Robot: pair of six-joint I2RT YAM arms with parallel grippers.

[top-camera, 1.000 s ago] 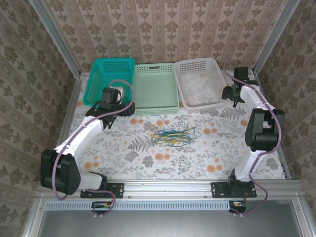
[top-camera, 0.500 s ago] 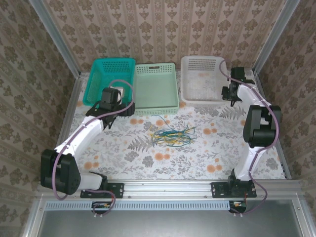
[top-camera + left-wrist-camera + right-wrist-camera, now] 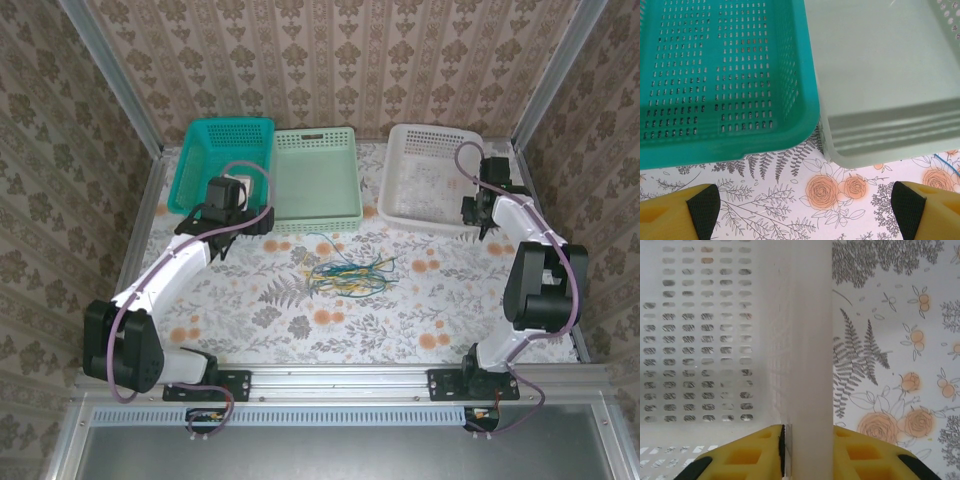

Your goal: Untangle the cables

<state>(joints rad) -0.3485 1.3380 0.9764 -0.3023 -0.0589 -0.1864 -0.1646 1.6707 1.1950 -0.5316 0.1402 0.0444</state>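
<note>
On a floral tabletop (image 3: 300, 320), tangled cables (image 3: 345, 272) lie at centre, their strands indistinct. At two o'clock the right gripper (image 3: 807, 440), its arm folded, pinches the white basket (image 3: 430, 180) wall; the left gripper (image 3: 805, 212), at ten o'clock, hovers spread.

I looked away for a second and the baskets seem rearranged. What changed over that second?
The right hand, clamped on the wall of the white basket, dragged it rightward, away from the pale green tray, opening a gap between them. The cables, the teal basket, the tray and the open left hand stayed put.
</note>
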